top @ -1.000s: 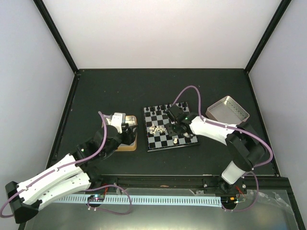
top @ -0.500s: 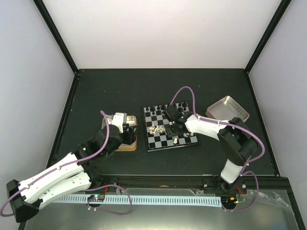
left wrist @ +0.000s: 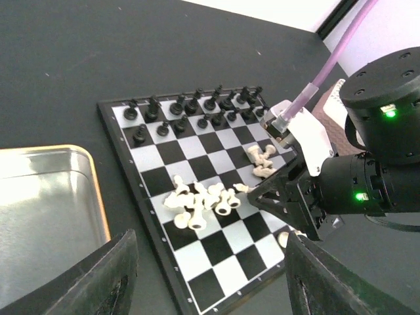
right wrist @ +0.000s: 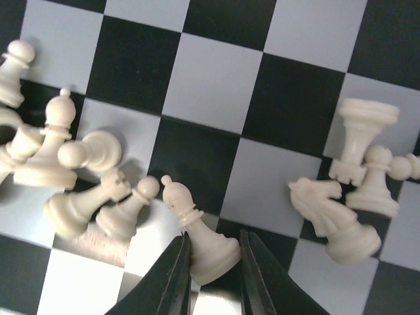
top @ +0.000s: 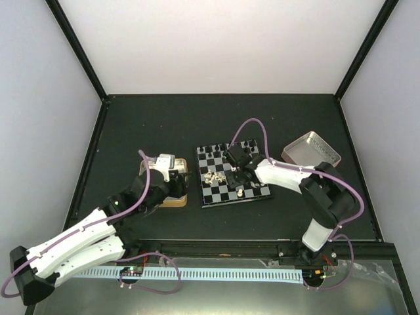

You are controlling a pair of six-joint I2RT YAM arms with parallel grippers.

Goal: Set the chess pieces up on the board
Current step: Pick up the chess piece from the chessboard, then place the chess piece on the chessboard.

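Note:
The board (top: 223, 190) lies mid-table, with black pieces (top: 230, 149) standing along its far rows. Loose cream pieces (top: 213, 177) lie in a heap at its middle. In the right wrist view my right gripper (right wrist: 215, 262) is shut on the base of a cream bishop (right wrist: 207, 239), low over the board (right wrist: 210, 79). A second cream cluster (right wrist: 357, 190) lies to its right. In the left wrist view the heap (left wrist: 200, 200) and the right gripper (left wrist: 259, 193) show on the board (left wrist: 216, 249). My left gripper (left wrist: 216, 282) is open and empty near the board's left edge.
A gold-rimmed tin tray (top: 172, 200) lies left of the board under the left wrist; it also shows in the left wrist view (left wrist: 39, 216). A second square tin tray (top: 312, 151) lies at the right. One cream piece (top: 241, 193) is near the board's front edge.
My right gripper has shifted a little to the left over the board. My left gripper has edged slightly toward the board.

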